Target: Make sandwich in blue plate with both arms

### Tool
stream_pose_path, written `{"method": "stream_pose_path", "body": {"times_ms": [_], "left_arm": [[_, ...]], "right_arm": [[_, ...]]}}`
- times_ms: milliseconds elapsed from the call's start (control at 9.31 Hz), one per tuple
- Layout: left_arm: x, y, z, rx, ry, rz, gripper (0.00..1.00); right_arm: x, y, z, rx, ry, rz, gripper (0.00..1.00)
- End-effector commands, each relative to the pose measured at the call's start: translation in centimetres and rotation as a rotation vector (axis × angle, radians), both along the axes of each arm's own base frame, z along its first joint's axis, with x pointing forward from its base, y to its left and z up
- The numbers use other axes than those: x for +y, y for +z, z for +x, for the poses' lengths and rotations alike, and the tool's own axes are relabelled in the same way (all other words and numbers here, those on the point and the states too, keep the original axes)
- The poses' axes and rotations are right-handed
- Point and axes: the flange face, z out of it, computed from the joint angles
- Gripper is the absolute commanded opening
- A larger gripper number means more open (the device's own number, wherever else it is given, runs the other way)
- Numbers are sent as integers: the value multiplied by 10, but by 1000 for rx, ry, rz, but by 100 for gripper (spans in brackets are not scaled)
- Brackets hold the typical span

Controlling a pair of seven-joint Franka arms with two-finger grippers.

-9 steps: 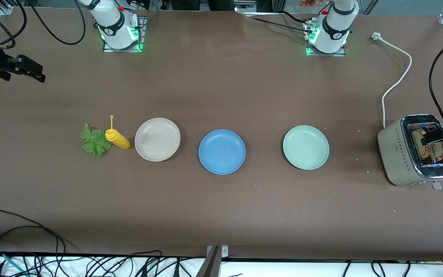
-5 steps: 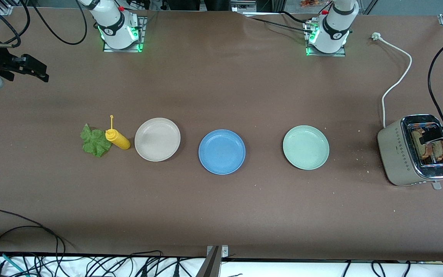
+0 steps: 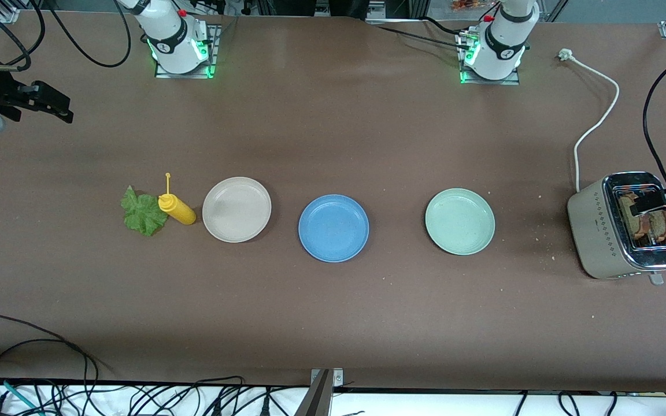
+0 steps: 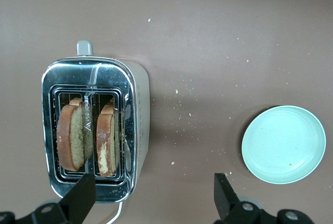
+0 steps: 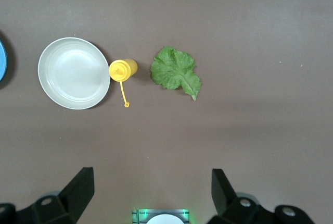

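Left gripper [image 4: 151,195], fingers apart, hangs over toaster [image 3: 605,231] with 2 bread slices [image 4: 71,137]; right gripper [image 5: 151,193], fingers apart, waits. Next up, I reckon: drop and pinch 1 slice for the blue plate [image 3: 333,227].

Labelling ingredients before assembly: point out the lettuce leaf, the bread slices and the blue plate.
lettuce leaf [image 3: 143,214]: front view, leaf centre.
bread slices [image 4: 73,137]: left wrist view, one slice's face.
blue plate [image 3: 333,228]: front view, bare centre.
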Motion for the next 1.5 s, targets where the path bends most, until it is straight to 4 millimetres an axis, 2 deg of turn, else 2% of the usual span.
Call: {"method": "stream_pose_path", "body": {"times_ms": [0, 215, 430, 645, 859, 1074, 1396], "left_arm": [[-1, 2, -12, 10, -10, -13, 100], [10, -7, -10, 20, 2, -6, 100], [37, -32, -2, 10, 36, -9, 100], [53, -65, 5, 48, 30, 40, 98], [56, -93, 11, 71, 25, 33, 91], [65, -115, 12, 107, 26, 45, 91], [76, -133, 7, 144, 31, 62, 91]], "right_arm": [[1, 8, -4, 1, 2, 0, 100], [3, 6, -9, 38, -5, -2, 100], [1, 6, -9, 39, -4, -1, 100], [4, 6, -9, 40, -1, -2, 100], [4, 6, -9, 39, 0, -2, 100], [4, 7, -9, 39, 1, -1, 100], [2, 8, -9, 36, -5, -3, 100]]}}
